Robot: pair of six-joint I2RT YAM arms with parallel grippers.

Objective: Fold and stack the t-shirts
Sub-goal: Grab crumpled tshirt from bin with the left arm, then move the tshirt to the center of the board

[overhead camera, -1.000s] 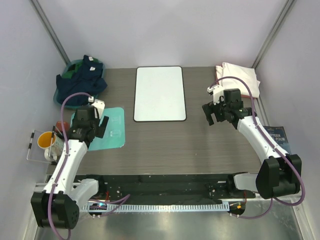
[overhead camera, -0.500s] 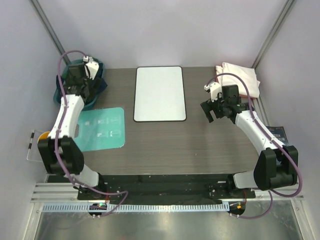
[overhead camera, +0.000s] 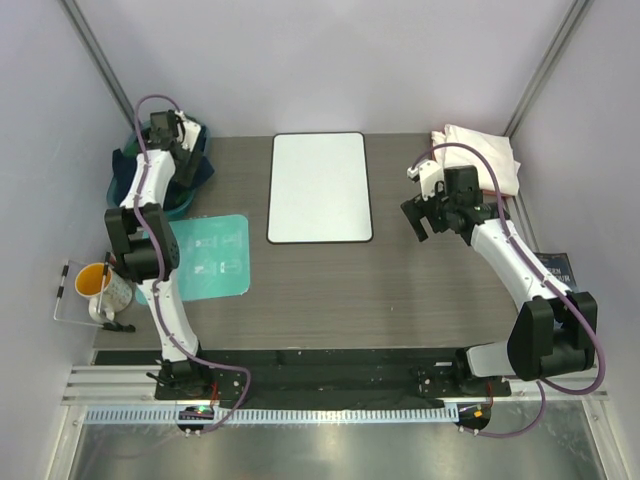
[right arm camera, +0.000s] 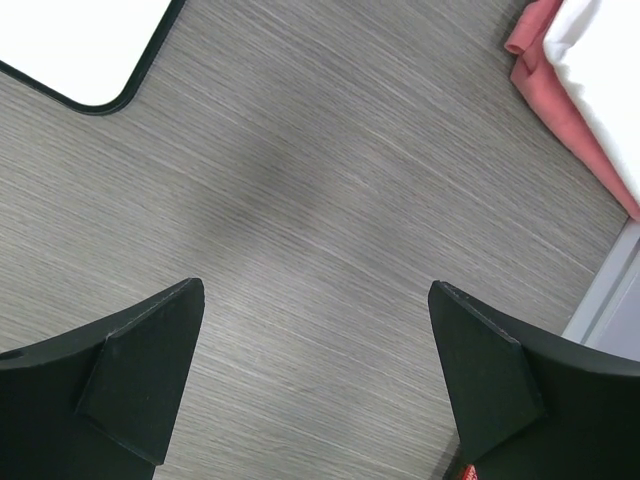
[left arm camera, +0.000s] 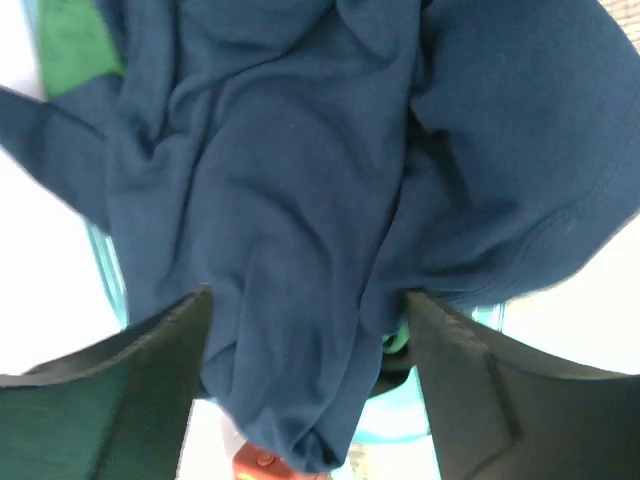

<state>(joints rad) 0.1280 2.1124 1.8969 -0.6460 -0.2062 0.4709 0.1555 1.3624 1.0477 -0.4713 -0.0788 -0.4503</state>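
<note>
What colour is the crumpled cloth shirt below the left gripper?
Dark navy blue shirt; left wrist view best.

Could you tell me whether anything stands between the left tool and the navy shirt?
Nothing visible does. The left tool is open directly over the navy shirt, whose folds fill the view between its fingers.

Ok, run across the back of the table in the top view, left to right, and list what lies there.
navy blue t-shirt → white board → cream-white t-shirt
</note>
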